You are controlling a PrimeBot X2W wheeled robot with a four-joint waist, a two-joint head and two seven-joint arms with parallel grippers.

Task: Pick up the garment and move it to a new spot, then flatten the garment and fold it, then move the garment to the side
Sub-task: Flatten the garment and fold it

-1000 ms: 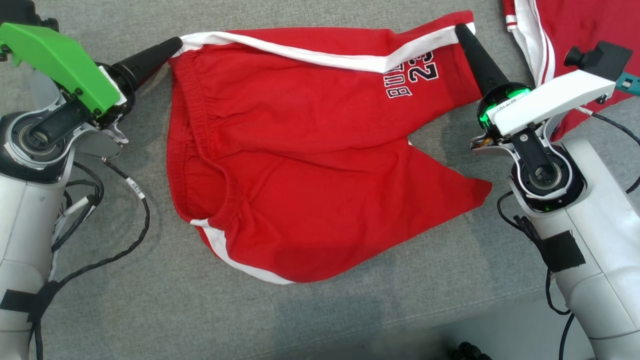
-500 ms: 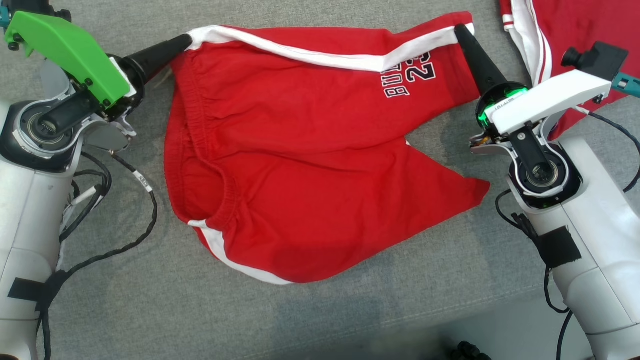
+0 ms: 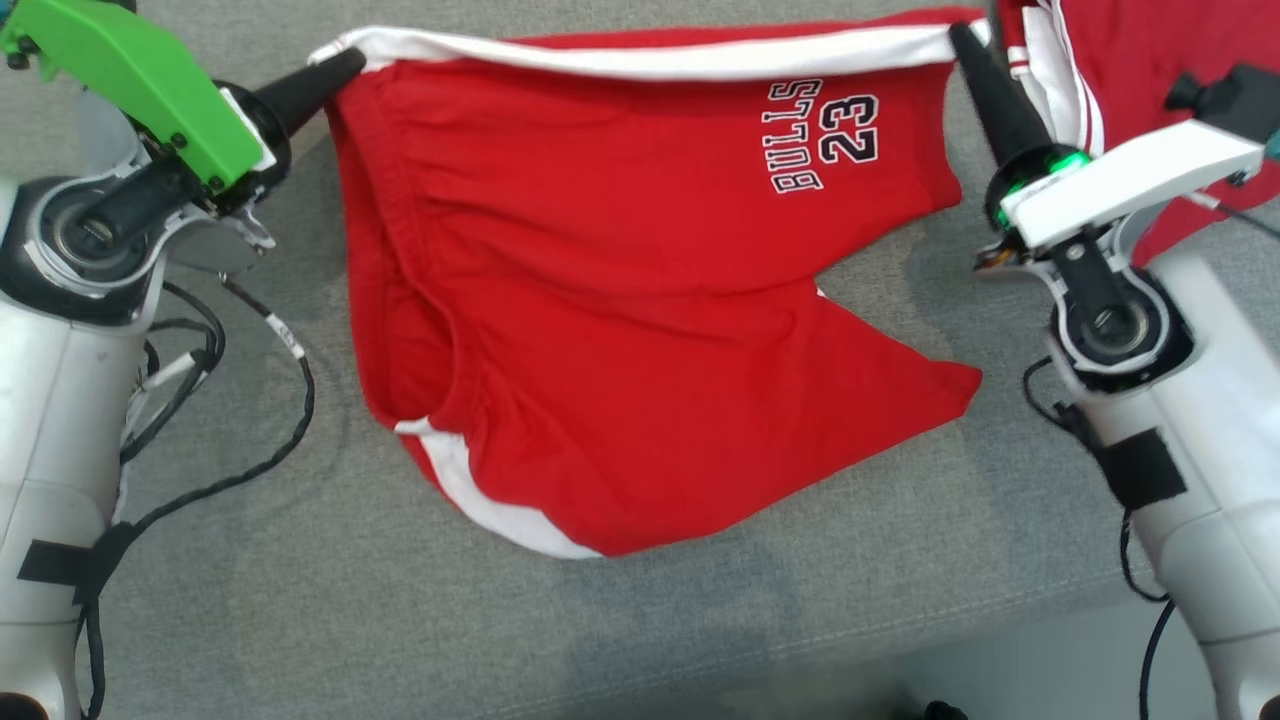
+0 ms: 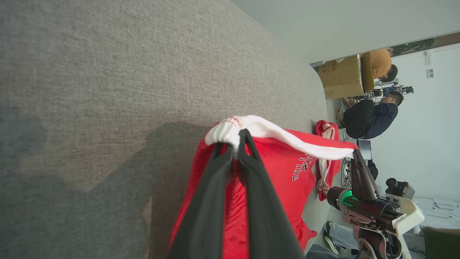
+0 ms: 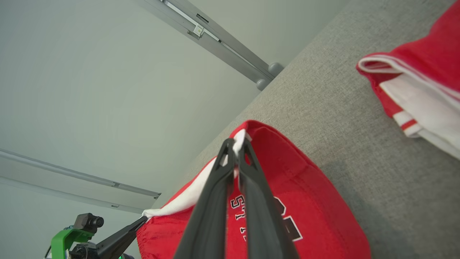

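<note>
Red jersey shorts with white side stripes (image 3: 620, 300), centre of grey fabric surface (image 3: 250, 600): left gripper (image 3: 350, 62) clenched on waistband corner at 10 o'clock, right gripper (image 3: 958, 35) clenched on hem corner at 1 o'clock; pickup begun, with relocation, flattening, folding and side-move apparently outstanding.

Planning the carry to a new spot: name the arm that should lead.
Left, probably. Both hold the shorts by the white-striped edge, but the left fingers have bare sofa beside them; the right fingers sit close to another red garment.
</note>
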